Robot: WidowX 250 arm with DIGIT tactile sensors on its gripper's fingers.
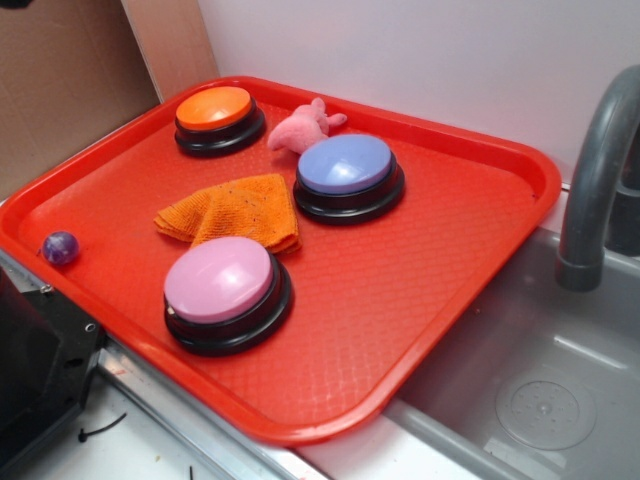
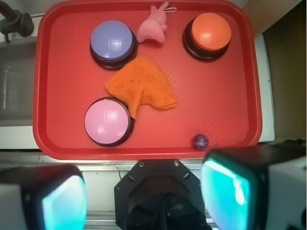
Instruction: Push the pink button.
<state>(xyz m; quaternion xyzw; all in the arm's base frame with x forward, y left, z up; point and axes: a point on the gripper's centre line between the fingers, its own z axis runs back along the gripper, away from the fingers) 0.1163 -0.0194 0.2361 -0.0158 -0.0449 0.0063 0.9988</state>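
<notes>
Three buttons on the red tray [image 2: 240, 72]; we see the pink button [image 2: 108, 120] ahead-left of our gripper [image 2: 144, 196], touching the orange cloth [image 2: 141, 88]. Fingers [image 2: 225, 191] spread wide, holding nothing, well short of it.

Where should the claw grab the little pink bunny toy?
Probably around its soft middle, coming straight down. The pink bunny toy lies flat between the blue button and orange button, so the sides are crowded. The claw looks open.
</notes>
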